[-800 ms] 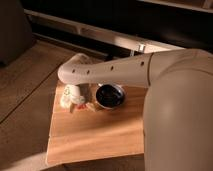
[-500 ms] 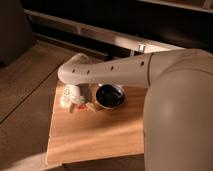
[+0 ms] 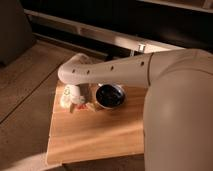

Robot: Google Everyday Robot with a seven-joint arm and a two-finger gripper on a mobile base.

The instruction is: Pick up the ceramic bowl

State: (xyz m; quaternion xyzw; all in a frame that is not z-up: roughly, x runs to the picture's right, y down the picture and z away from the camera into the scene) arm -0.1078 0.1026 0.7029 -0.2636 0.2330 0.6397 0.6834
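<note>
The ceramic bowl (image 3: 110, 95), round with a dark glossy inside and a greyish rim, sits on the wooden table (image 3: 95, 135) near its far edge. My white arm (image 3: 115, 72) reaches across from the right and bends down at the wrist just left of the bowl. The gripper (image 3: 76, 102) hangs below the wrist, well above the table and just left of the bowl's rim. The arm hides the far side of the bowl.
Small pale and reddish bits (image 3: 89, 106) lie on the table by the gripper. A dark cabinet front with a metal rail (image 3: 100, 35) runs behind the table. The floor (image 3: 25, 90) lies to the left. My arm's bulky body (image 3: 180, 120) fills the right.
</note>
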